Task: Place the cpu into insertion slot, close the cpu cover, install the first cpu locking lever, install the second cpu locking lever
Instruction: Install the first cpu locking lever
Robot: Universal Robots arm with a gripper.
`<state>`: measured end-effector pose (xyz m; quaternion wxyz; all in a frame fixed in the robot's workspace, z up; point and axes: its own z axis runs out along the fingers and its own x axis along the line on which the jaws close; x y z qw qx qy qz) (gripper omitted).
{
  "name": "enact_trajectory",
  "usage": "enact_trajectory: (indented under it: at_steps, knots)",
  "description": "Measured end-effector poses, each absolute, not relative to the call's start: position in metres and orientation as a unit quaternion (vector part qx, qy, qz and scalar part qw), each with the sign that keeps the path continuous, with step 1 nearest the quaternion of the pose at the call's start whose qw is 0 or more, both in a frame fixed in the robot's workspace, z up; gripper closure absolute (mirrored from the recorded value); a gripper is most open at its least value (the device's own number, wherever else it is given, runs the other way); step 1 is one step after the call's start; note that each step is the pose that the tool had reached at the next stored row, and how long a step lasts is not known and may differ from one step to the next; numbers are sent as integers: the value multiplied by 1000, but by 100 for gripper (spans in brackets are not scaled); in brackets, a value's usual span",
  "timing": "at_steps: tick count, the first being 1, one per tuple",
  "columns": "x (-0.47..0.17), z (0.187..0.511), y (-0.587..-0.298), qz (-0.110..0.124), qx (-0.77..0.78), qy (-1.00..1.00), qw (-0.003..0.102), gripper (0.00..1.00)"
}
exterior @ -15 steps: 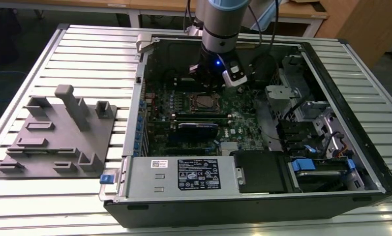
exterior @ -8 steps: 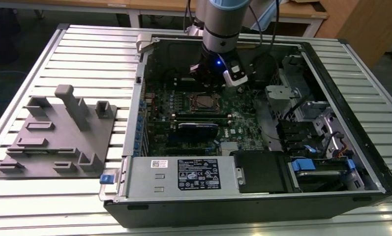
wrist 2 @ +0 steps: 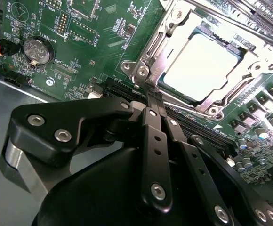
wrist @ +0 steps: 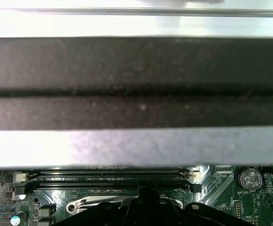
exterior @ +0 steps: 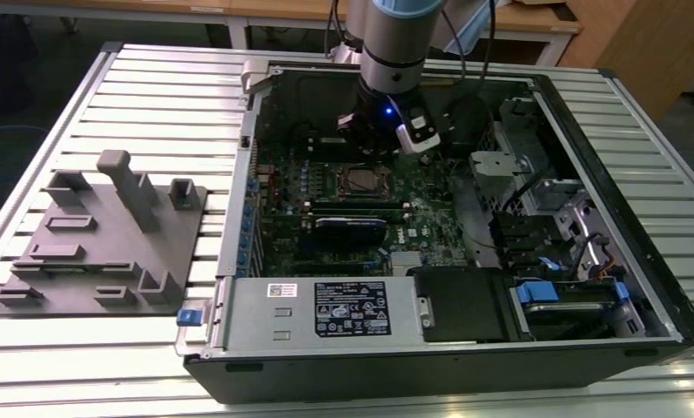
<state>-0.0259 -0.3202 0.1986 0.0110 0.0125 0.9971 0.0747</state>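
Silver-grey, the cpu (wrist 2: 202,66) lies in its socket at the upper right of the second wrist view, with the cpu cover (wrist 2: 162,44) closed down around it. Black fingers of the gripper (wrist 2: 150,101) are pressed together, their tips just beside the cover's lower left corner. In the exterior view the gripper (exterior: 376,144) hangs just above the socket, centre frame, inside the open computer case (exterior: 625,287).

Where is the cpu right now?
The cpu sits in its socket on the motherboard, framed by the cpu cover. In the second wrist view the gripper is right at the socket's corner; in the exterior view the socket lies below the arm.
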Motion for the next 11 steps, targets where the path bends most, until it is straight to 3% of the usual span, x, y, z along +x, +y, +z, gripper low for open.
enact_trajectory:
  at_steps: [11]
  knots:
    - [-26, 200, -320, 74, 12, 997, 11, 89]
